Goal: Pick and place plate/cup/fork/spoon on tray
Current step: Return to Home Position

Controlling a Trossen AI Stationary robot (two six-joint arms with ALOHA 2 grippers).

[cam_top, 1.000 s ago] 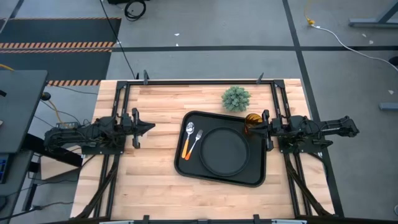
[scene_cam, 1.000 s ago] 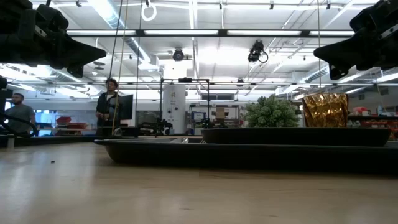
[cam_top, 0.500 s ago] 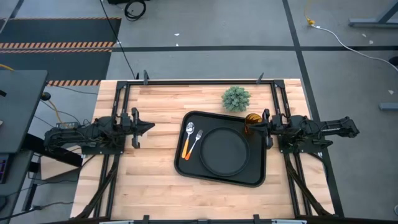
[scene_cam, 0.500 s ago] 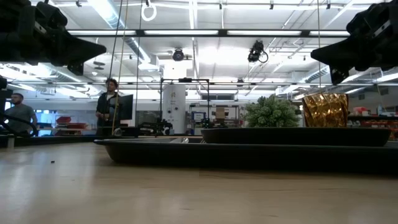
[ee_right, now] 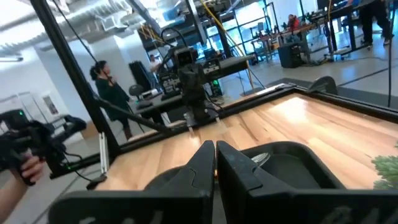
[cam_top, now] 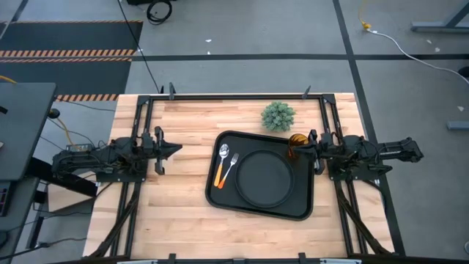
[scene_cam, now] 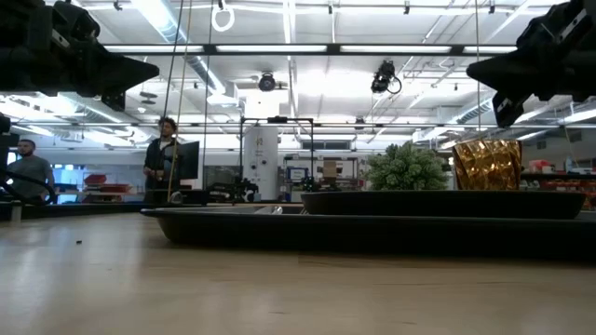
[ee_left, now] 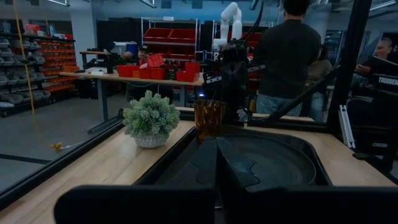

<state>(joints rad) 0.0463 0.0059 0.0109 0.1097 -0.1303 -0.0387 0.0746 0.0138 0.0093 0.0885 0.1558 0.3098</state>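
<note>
The black tray (cam_top: 304, 209) lies on the table right of the middle. On it lie the round black plate (cam_top: 264, 178), the spoon (cam_top: 224, 154) and the orange-handled fork (cam_top: 219, 176), both at the tray's left end. The amber cup (cam_top: 297, 140) stands upright at the tray's far right corner; whether inside the rim, I cannot tell. It also shows in the low view (scene_cam: 487, 165). My right gripper (cam_top: 311, 151) is shut and empty, in the air just right of and above the cup. My left gripper (cam_top: 177, 150) is shut and empty, in the air left of the tray.
A fuzzy green plant ball (cam_top: 278, 116) sits on the table just beyond the tray's far edge, left of the cup. Bare wood lies left of and in front of the tray. People stand in the room beyond the table.
My right gripper has risen a little above the cup. The cup, the plate, the fork, the spoon and the tray have stayed where they were.
</note>
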